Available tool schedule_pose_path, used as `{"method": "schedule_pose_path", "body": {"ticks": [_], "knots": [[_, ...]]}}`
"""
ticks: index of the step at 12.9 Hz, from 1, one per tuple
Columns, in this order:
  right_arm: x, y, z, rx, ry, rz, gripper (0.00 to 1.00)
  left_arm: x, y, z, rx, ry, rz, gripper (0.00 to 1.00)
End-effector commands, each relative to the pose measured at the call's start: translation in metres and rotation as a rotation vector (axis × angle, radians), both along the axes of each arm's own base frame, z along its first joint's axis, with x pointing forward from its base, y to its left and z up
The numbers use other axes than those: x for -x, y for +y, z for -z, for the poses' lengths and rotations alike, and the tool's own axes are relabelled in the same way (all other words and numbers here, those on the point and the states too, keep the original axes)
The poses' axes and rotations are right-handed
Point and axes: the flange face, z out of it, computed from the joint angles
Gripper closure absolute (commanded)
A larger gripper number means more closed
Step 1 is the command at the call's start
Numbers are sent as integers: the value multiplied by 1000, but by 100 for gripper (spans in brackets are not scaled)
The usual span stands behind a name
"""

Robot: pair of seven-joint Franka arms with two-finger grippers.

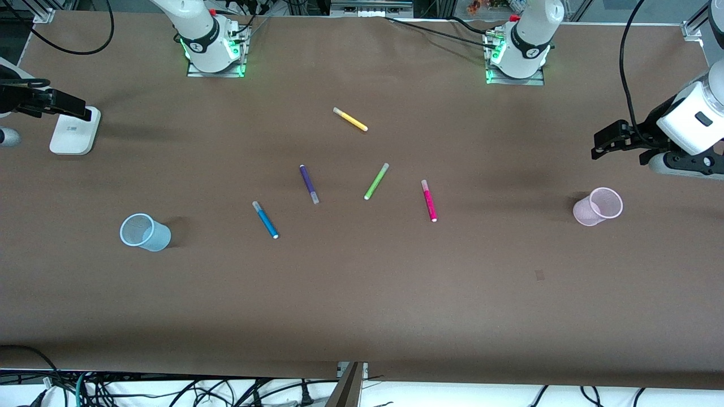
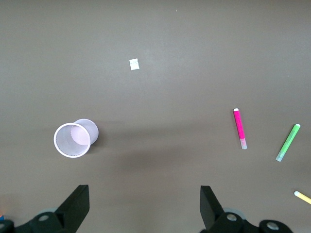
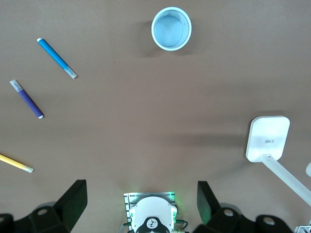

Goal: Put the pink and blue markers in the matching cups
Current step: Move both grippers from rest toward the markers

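Nothing was placed yet: pink marker [image 1: 429, 200] and blue marker [image 1: 265, 220] lay on the worktop [image 1: 362, 305], both cups empty, left hand [image 2: 145, 204] and right hand [image 3: 142, 201] released.

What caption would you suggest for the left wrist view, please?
Left gripper, fingers open, hovers above the upright pink cup; the pink marker lies flat beside a green marker.

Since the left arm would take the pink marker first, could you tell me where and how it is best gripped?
Grip the pink marker at mid-barrel, coming straight down from above. It lies flat on the table, apart from the green marker, so I would set the fingers across its slim barrel. The left claw is open, up over its end of the table near the pink cup.
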Motion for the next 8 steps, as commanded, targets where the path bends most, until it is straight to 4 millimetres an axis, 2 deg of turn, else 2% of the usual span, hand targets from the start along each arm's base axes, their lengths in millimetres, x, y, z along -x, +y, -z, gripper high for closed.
{"method": "schedule_pose_path", "body": {"ticks": [1,4,6,8], "knots": [[3,2,-3,-1,4,-20,0,-3,-1,-5,20,-1,3,0],[1,2,-3,-8,-10,-13,0,-3,-1,-5,20,-1,3,0],[-14,7,20,-9,8,-14,0,-2,-2,-5,20,-1,4,0],[-25,16,32,-7,-6,-38,0,-3,-2,-4,20,0,3,0]]}}
